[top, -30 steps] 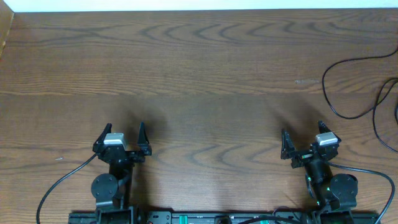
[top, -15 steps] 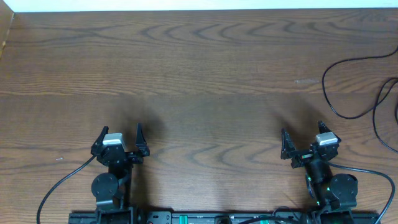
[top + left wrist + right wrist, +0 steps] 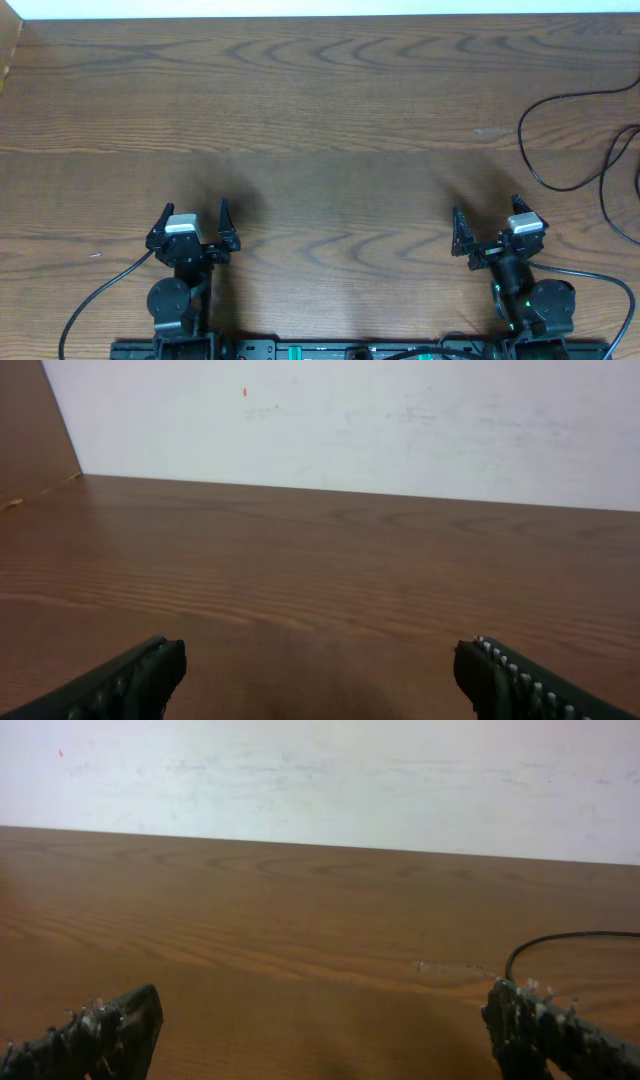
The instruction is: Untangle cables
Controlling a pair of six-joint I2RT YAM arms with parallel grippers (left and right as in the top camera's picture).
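Observation:
A thin black cable (image 3: 540, 180) lies in loose curves on the wooden table at the far right and runs off the right edge; a short arc of it shows in the right wrist view (image 3: 565, 936). No white cable is in view. My left gripper (image 3: 194, 208) is open and empty near the front left; its fingers frame bare wood in the left wrist view (image 3: 320, 665). My right gripper (image 3: 486, 206) is open and empty at the front right, left of and nearer than the black cable; its view (image 3: 320, 1015) shows wood between the fingers.
A white wall (image 3: 320, 7) borders the table's far edge. A raised wooden side (image 3: 8, 50) stands at the far left corner. Thicker black arm cables (image 3: 95, 295) trail along the front edge by the arm bases.
My left gripper has drawn back slightly toward the front edge. The right gripper and the black cable have not moved.

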